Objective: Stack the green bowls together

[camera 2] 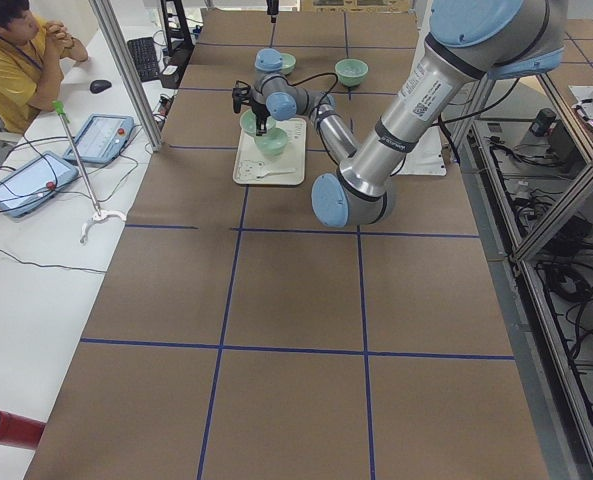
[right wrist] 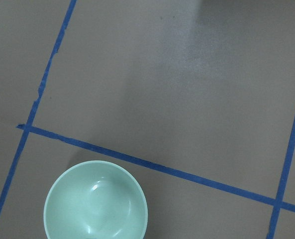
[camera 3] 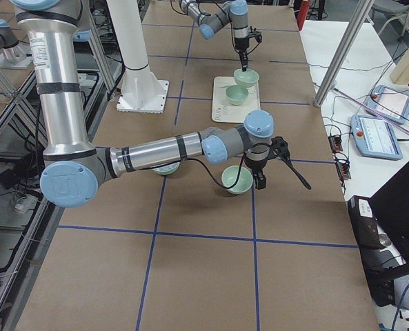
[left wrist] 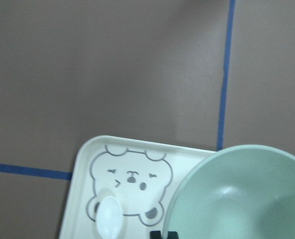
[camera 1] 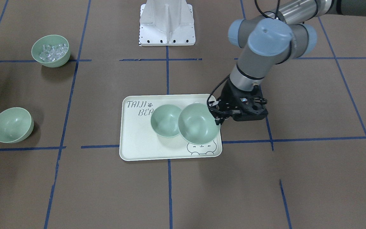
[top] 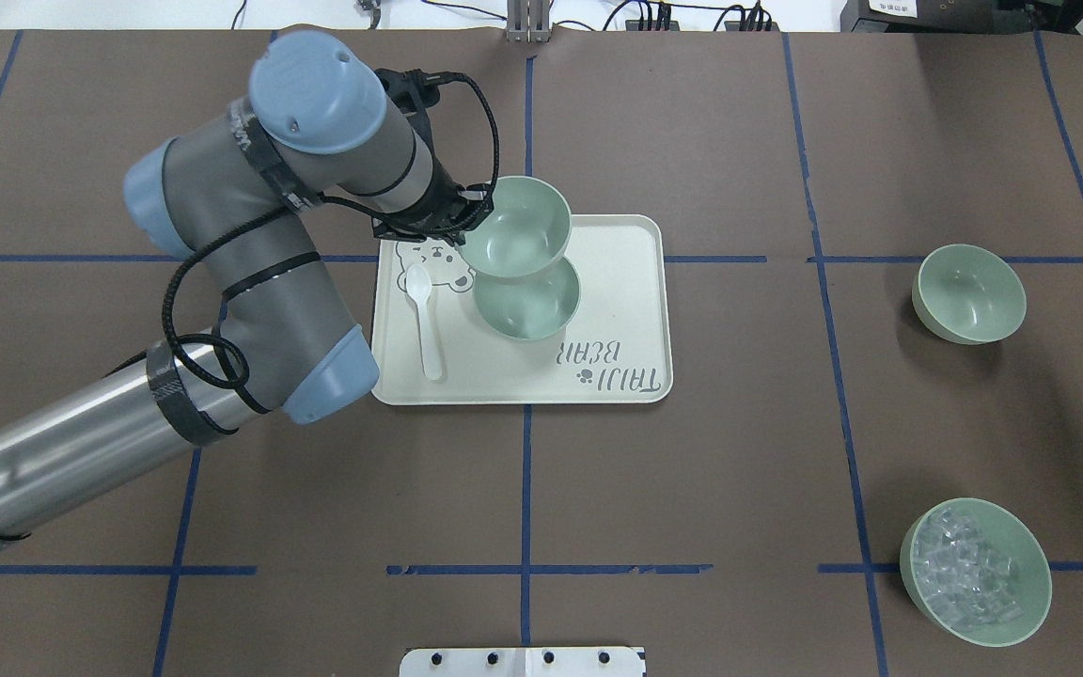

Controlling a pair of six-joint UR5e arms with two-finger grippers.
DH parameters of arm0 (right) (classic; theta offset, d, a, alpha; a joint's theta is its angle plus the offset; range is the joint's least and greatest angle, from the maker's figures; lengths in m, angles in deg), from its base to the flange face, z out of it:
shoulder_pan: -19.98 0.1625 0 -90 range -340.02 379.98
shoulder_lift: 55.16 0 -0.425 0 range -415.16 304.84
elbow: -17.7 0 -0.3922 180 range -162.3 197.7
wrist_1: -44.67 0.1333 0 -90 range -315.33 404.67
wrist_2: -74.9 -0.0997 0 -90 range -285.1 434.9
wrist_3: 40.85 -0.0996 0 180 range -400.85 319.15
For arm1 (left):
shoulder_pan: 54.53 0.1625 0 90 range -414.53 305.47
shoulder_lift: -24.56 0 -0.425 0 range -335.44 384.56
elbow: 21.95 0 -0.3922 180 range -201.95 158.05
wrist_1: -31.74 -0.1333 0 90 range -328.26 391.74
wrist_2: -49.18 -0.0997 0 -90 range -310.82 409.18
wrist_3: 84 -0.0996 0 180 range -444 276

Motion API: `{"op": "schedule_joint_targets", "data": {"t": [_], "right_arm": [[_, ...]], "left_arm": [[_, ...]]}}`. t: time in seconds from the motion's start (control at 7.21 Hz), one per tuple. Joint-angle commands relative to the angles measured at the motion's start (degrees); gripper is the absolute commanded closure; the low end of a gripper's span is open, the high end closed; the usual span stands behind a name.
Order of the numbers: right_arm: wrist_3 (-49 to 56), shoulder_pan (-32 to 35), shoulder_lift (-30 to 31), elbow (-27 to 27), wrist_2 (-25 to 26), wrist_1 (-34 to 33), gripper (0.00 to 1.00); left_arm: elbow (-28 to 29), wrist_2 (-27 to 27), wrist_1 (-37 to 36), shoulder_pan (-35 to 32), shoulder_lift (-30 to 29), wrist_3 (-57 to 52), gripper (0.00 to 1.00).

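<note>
Left fingers [camera 1: 217, 120] pinch a glossy round mint bowl [camera 1: 199, 122] over a second bowl [camera 1: 165, 121]; right fingers [camera 3: 259, 178]: empty; open or closed, cannot tell.

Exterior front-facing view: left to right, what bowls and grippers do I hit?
lone empty green bowl → green bowl of ice cubes → resting green bowl on the tray → held green bowl → left gripper

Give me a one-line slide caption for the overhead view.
Left gripper holds one bowl by its rim above a second bowl on the tray; a third bowl sits off to the right.
</note>
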Motion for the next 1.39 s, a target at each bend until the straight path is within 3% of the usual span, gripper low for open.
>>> {"op": "schedule_joint_targets", "data": {"t": [0.0, 0.97, 1.11, 1.25], "right_arm": [[-0.4, 0.0, 0.0, 0.0, -0.1, 0.0, 0.0], [-0.5, 0.0, 0.0, 0.0, -0.1, 0.0, 0.0], [-0.5, 0.0, 0.0, 0.1, -0.1, 0.0, 0.0], [-0.5, 0.0, 0.0, 0.1, -0.1, 0.0, 0.0]], "left_arm": [[3.2, -1.8, 3.4, 2.7, -0.3, 0.4, 1.0], [5.1, -2.0, 3.9, 4.1, -0.1, 0.3, 1.0], [5.1, -3.2, 3.9, 4.0, 0.1, 0.2, 0.87], [5.1, -4.9, 3.9, 3.9, 0.2, 0.2, 0.08]]}}
